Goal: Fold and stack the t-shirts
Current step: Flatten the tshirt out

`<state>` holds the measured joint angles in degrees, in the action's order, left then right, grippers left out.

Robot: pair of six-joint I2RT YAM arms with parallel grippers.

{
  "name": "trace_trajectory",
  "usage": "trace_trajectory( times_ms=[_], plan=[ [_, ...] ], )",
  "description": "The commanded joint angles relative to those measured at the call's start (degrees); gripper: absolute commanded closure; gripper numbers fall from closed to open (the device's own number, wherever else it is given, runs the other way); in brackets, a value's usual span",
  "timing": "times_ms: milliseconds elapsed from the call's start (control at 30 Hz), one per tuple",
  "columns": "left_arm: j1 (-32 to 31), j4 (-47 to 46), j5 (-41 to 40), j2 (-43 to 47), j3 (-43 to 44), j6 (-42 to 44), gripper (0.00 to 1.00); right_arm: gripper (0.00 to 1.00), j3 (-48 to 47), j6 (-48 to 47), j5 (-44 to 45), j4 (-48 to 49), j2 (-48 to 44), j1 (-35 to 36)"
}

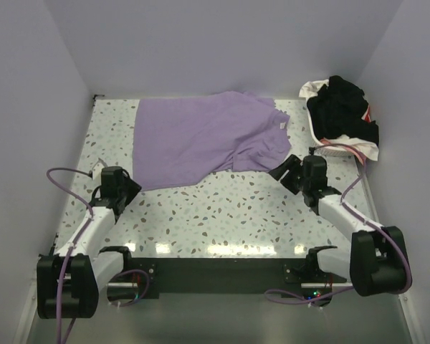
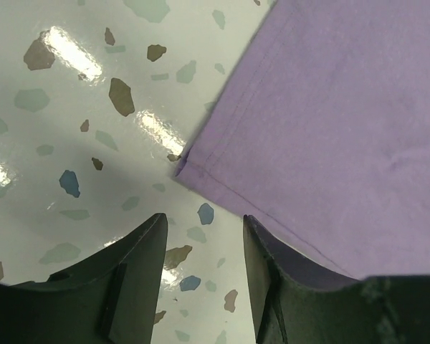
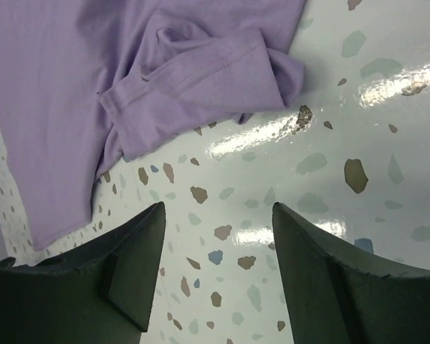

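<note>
Here, the purple shirt (image 1: 201, 140) lies spread on the table (image 1: 222, 215), with the sleeve (image 3: 201, 79) on my right side bunched up. My left jaws stand apart and empty just off its near left corner (image 2: 183, 168). My right jaws are spread wide, holding nothing, just off that sleeve. Other shirts (image 1: 344, 109) sit heaped in a basket (image 1: 344, 148) to its right.

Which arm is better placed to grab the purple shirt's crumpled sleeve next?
Right, probably. The right gripper, open, hovers just short of the crumpled sleeve. The left gripper is at the hem corner of the shirt, on the opposite side.
</note>
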<state>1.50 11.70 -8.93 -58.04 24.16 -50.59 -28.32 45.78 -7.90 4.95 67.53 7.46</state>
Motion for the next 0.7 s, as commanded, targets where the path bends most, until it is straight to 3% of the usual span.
trace_trajectory(
  times_ms=[0,233,467,667],
  plan=[
    [0.17,-0.81,-2.85,-0.67,2.38,-1.36,0.49,0.36,-5.24,-1.83,5.43,0.85,5.22,1.59],
    [0.26,-0.37,-2.41,-1.46,4.05,-0.74,0.49,0.36,-15.1,-5.7,15.01,-4.16,14.81,0.89],
    [0.17,0.25,-2.41,-1.81,5.1,0.4,0.5,0.39,-19.23,-3.77,10.97,-2.75,23.25,0.36],
    [0.26,1.04,-2.15,-1.11,5.63,1.02,0.5,0.39,-17.74,-2.01,12.65,-1.61,24.05,0.45]
  ],
)
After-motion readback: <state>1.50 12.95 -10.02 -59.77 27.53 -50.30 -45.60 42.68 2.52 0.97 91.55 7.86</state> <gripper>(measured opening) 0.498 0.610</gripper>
